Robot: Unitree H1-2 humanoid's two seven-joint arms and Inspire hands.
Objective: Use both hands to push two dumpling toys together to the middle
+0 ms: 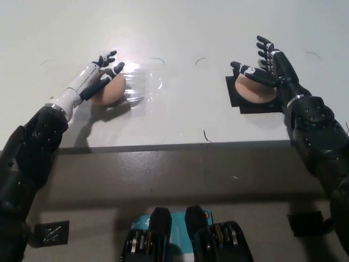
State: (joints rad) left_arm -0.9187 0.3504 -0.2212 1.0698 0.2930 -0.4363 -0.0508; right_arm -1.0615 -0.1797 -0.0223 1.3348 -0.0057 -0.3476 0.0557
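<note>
Two dumpling toys lay on the white surface point(180, 33), each a smooth, rounded, peach-tan dome without visible markings.

At the left, the left robot hand point(95, 76) lay flat along the outer side of the left dumpling toy point(109, 90), its fingers spread and unclenched, resting against the toy's upper left edge rather than wrapped around it. That toy sat just beside a bright glare patch point(139, 82) on the surface, which washed out its right edge.

Toward the middle, a few thin dark marks point(200, 59) showed on the surface, and the two toys were well apart from each other.

At the right, the right dumpling toy point(255, 91) sat on a black cross-like patch point(234, 97). The right robot hand point(267, 68) reached over the toy's far side, fingers splayed and released, one finger stretched across its top. Whether the hand actually touched the toy could not be told.
</note>
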